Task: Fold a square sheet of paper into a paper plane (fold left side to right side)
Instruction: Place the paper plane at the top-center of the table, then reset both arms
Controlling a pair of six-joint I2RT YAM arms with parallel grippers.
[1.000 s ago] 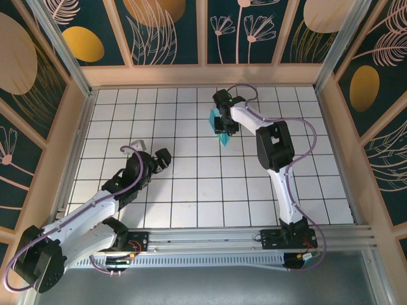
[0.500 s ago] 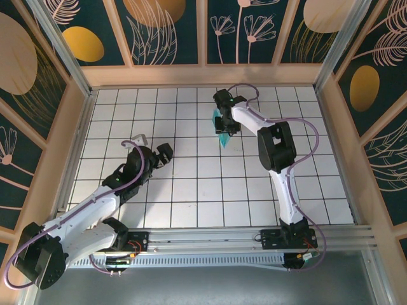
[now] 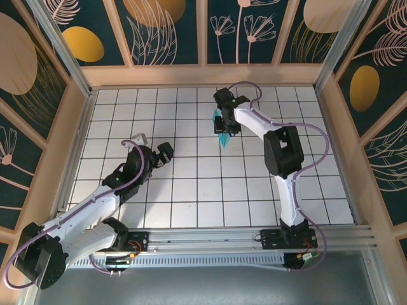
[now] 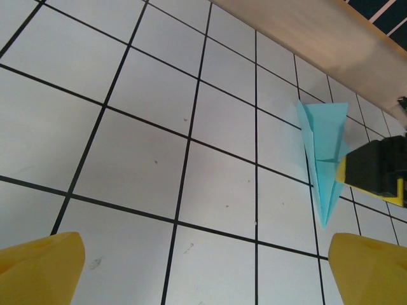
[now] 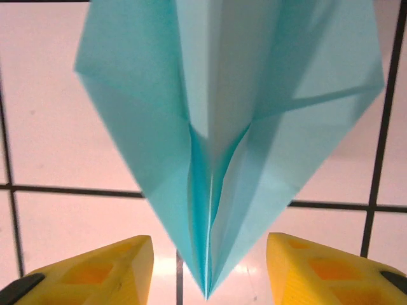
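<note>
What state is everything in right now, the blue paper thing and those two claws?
paper plane: folded into a pointed dart with creased wings, lying on the tiled table.
left gripper: wide open, holding nothing, well apart from the plane.
right gripper: open, one finger either side of the plane's pointed end, a gap showing on both sides.

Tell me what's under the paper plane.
White grid tiles of the table show all around the paper plane; the patch directly beneath it is covered by the paper.

The right fingers [image 5: 95,267] have spread, freeing the paper plane [image 5: 222,95].
</note>
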